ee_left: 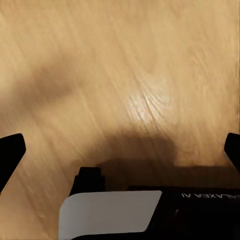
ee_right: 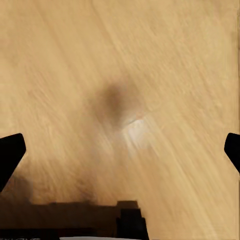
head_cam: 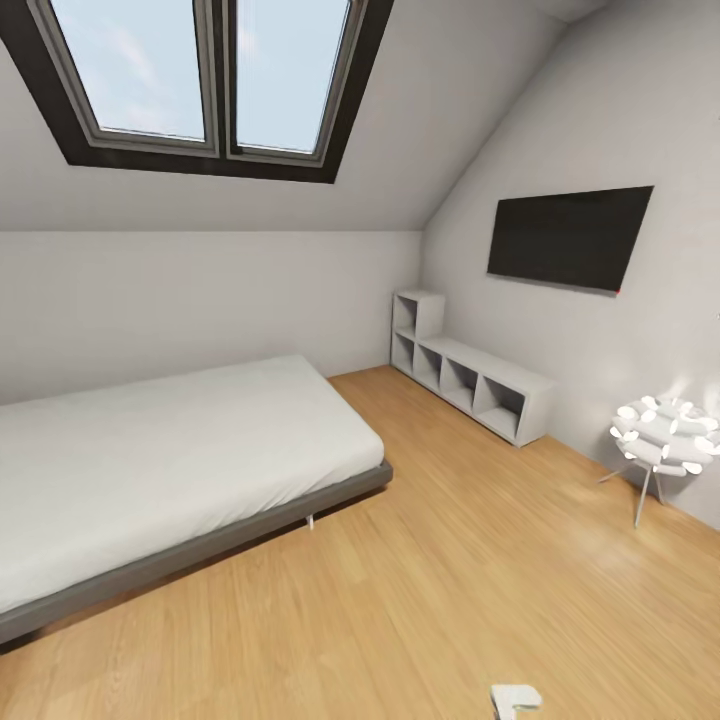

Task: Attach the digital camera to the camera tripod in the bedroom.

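The bedroom spreads out in the head view: a light wood floor (head_cam: 470,590), pale walls, and a sloped ceiling holding a dark-framed skylight (head_cam: 210,80). A low grey bed (head_cam: 160,470) with a pale mattress runs along the far wall and takes up the left half of the floor. On the right wall hangs a black screen (head_cam: 568,238), and below it a low white cubby shelf (head_cam: 470,380) stands against the wall, stepping up taller at the room's far corner. Near the right edge of the floor stands a small white petal lamp (head_cam: 665,435) on thin legs. At the bottom edge of the head view a small white piece of the robot (head_cam: 516,700) pokes in.

Neither the digital camera nor the camera tripod can be seen from here, so which way they lie from either arm cannot be told; finding them probably calls for turning or driving on.

Both wrist views look down at bare floor. The left fingers (ee_left: 11,152) stand wide apart and hold nothing; the right fingers (ee_right: 11,150) are likewise spread wide and empty.
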### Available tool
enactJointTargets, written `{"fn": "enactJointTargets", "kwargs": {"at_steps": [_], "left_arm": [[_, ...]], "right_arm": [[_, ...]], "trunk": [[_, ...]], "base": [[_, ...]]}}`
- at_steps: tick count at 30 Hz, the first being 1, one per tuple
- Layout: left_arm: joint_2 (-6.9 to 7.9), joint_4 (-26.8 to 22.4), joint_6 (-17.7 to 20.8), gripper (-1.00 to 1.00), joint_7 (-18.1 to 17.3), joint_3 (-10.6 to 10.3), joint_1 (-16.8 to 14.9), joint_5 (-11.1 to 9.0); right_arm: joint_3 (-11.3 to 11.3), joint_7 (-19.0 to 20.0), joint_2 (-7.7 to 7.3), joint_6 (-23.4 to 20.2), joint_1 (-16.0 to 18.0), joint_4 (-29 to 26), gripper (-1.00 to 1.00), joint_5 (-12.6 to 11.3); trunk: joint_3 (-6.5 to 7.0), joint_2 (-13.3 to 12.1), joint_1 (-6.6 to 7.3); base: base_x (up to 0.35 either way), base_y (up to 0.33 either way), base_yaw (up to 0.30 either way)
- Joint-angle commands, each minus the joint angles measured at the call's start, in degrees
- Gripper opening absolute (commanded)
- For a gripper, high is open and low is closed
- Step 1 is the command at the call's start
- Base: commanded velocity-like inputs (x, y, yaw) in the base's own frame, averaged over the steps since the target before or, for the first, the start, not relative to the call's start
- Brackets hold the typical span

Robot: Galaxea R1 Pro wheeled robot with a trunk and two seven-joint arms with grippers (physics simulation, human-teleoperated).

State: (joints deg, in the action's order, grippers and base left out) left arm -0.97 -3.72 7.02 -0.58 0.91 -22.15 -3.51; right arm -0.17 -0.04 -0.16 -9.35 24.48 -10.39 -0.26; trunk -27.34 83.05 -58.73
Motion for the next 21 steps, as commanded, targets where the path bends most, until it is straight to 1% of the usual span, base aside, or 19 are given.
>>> {"fn": "enactJointTargets", "kwargs": {"at_steps": [1, 3, 4, 5, 6, 7, 9, 10, 11, 12, 14, 18, 20, 21], "left_arm": [[-0.07, -0.2, 0.9, 1.0, 0.0, 0.3, -1.1, -0.9], [-0.29, -0.5, 2.0, 1.0, 0.0, 0.7, -3.2, -2.2], [-0.29, -0.5, 2.0, 1.0, 0.0, 0.7, -3.2, -2.2], [-0.64, -1.1, 3.5, 1.0, 0.1, 0.9, -5.3, -3.3], [-0.93, -1.7, 4.3, 1.0, 0.1, 0.9, -6.2, -3.7], [-2.67, -5.9, 8.6, 1.0, 0.1, 1.1, -9.1, -4.5], [-3.5, -9.8, 11.2, 1.0, 0.2, 1.1, -9.9, -4.8], [-4.12, -14.7, 13.7, 1.0, 0.2, 1.0, -10.1, -4.9], [-4.37, -17.3, 14.9, 1.0, 0.2, 1.0, -10.1, -5.0], [-4.37, -17.3, 14.9, 1.0, 0.2, 1.0, -10.1, -5.0], [-4.74, -22.3, 16.9, 1.0, 0.3, 0.9, -9.5, -5.2], [-5.21, -30.9, 19.2, 1.0, 0.2, 0.9, -6.9, -5.8], [-5.44, -33.9, 19.8, 1.0, 0.2, 0.9, -5.4, -6.5], [-5.44, -33.9, 19.8, 1.0, 0.2, 0.9, -5.4, -6.5]], "right_arm": [[0.0, 0.0, -0.01, -2.3, 1.0, -1.4, 1.0, -0.1], [-0.1, 0.0, -0.04, -6.4, 2.8, -4.5, 1.0, -0.2], [-0.1, 0.0, -0.04, -6.4, 2.8, -4.5, 1.0, -0.2], [-0.1, 0.0, -0.08, -10.7, 4.1, -8.5, 1.0, -0.3], [-0.2, 0.0, -0.1, -12.7, 4.5, -10.8, 1.0, -0.3], [-0.3, 0.1, -0.17, -19.9, 5.4, -21.6, 1.0, -0.4], [-0.3, 0.1, -0.26, -22.9, 5.5, -27.0, 1.0, -0.3], [-0.4, 0.1, -0.41, -25.7, 5.6, -31.8, 1.0, -0.3], [-0.4, 0.1, -0.51, -27.1, 5.6, -34.1, 1.0, -0.3], [-0.4, 0.1, -0.51, -27.1, 5.6, -34.1, 1.0, -0.3], [-0.4, 0.1, -0.68, -29.8, 5.7, -38.3, 1.0, -0.3], [-0.4, 0.1, -1.12, -34.9, 5.6, -47.0, 1.0, -0.3], [-0.3, 0.1, -1.32, -37.5, 5.5, -51.8, 1.0, -0.3], [-0.3, 0.1, -1.32, -37.5, 5.5, -51.8, 1.0, -0.3]], "trunk": [[-0.07, 0.0, 0.0], [-0.07, 0.0, 0.0], [-0.08, 0.0, 0.0], [-0.08, 0.0, 0.0], [-0.08, 0.0, 0.0], [-0.08, 0.0, 0.0], [-0.08, 0.0, 0.0], [-0.08, 0.0, 0.0], [-0.08, 0.0, 0.0], [-0.08, 0.0, 0.0], [-0.08, 0.0, 0.0], [-0.08, 0.0, 0.0], [-0.08, 0.0, 0.0], [-0.08, 0.0, 0.0]], "base": [[0.0, 0.0, -0.001], [0.0, 0.0, -0.005], [0.0, 0.0, -0.026], [0.0, 0.0, -0.052], [0.0, 0.0, -0.076], [0.0, 0.0, -0.153], [0.0, 0.0, -0.172], [0.0, 0.0, -0.204], [0.0, 0.0, -0.216], [0.0, 0.0, -0.216], [0.0, 0.0, -0.229], [0.0, 0.0, -0.245], [0.0, 0.0, -0.253], [0.0, 0.0, -0.254]]}}
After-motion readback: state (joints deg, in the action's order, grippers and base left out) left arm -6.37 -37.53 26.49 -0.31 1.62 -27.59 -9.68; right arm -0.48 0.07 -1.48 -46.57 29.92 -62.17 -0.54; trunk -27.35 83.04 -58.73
